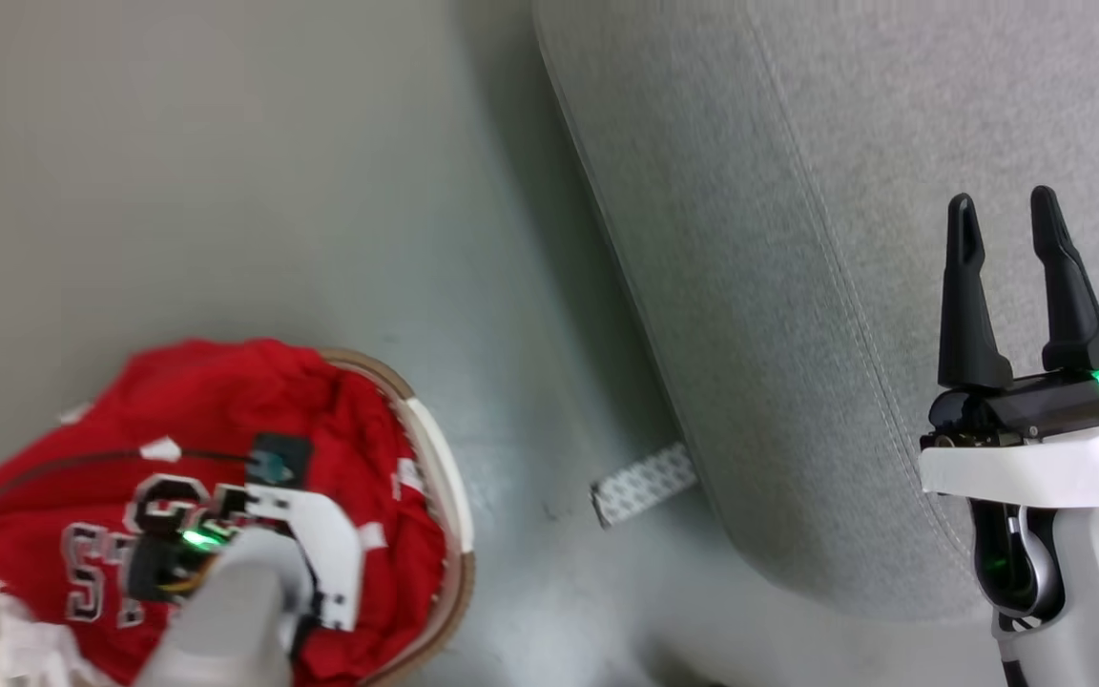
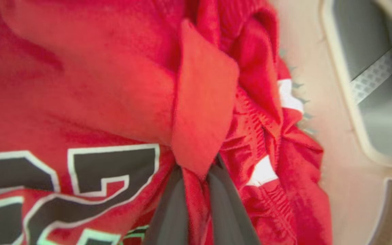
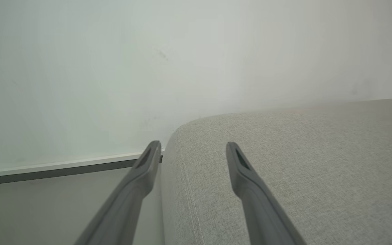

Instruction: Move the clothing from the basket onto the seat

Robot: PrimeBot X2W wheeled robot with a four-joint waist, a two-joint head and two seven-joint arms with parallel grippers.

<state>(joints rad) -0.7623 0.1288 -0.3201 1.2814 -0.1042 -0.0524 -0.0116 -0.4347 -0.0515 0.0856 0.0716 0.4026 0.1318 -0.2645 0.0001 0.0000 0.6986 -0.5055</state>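
Observation:
The clothing [image 1: 225,420], a red jersey with black-and-white lettering, lies heaped in the basket [image 1: 445,477] at the lower left of the head view. My left arm reaches down into it. Seen from the left wrist, my left gripper [image 2: 197,177] is shut on a fold of the clothing [image 2: 114,85], with red cloth pinched between the two dark fingers [image 2: 168,211]. The basket's pale wall [image 2: 335,136] rises on the right there. Above the grey seat [image 1: 845,239], my right gripper [image 1: 1003,215] hangs open with nothing in it. The right wrist view has the right gripper [image 3: 192,148] over the seat's corner [image 3: 301,170].
A pale floor [image 1: 225,143] separates basket and seat. A strip of white patterned tape [image 1: 640,487] lies on the floor at the seat's base. Behind the seat stands a plain wall [image 3: 148,68] with a skirting board [image 3: 63,168].

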